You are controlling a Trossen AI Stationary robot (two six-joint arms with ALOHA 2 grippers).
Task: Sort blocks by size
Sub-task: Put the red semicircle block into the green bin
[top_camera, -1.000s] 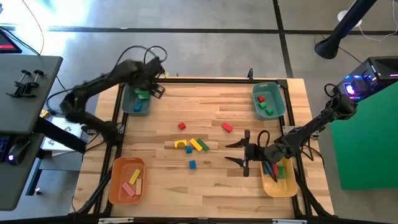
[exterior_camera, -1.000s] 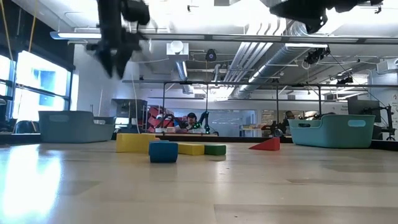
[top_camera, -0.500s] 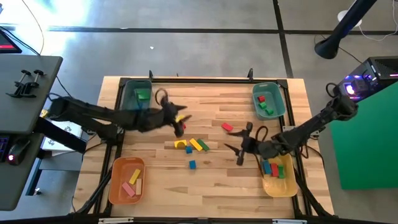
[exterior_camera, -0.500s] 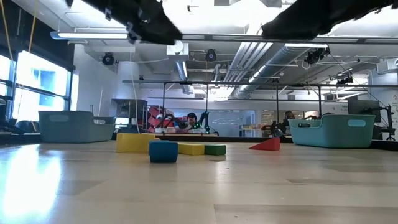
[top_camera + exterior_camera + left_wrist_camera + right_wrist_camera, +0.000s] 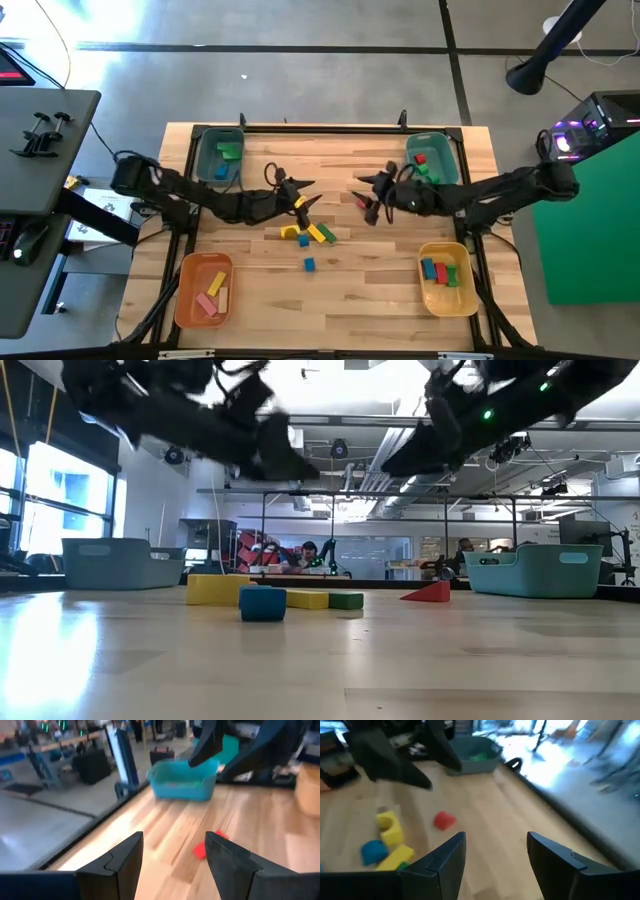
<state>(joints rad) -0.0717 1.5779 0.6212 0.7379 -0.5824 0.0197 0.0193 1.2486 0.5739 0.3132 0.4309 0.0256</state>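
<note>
Left gripper (image 5: 300, 196): fingers apart, holding nothing; raised over the table centre, just above the yellow arch.
Right gripper (image 5: 368, 196): fingers apart, holding nothing; raised over the red block (image 5: 364, 204) near the right teal bin.
Loose blocks: yellow arch (image 5: 290, 232), yellow bar (image 5: 316, 233), green block (image 5: 329, 235), two blue cubes (image 5: 309, 264) on the bare wood at table centre.
Left teal bin (image 5: 203, 158): far left corner; holds green and blue blocks.
Right teal bin (image 5: 450, 160): far right corner; holds red and green blocks.
Orange bin (image 5: 184, 293): near left corner; holds pink and yellow bars.
Yellow bin (image 5: 470, 290): near right corner; holds blue, red and green blocks.
Obstructions: the two grippers face each other across the centre, near but apart.
</note>
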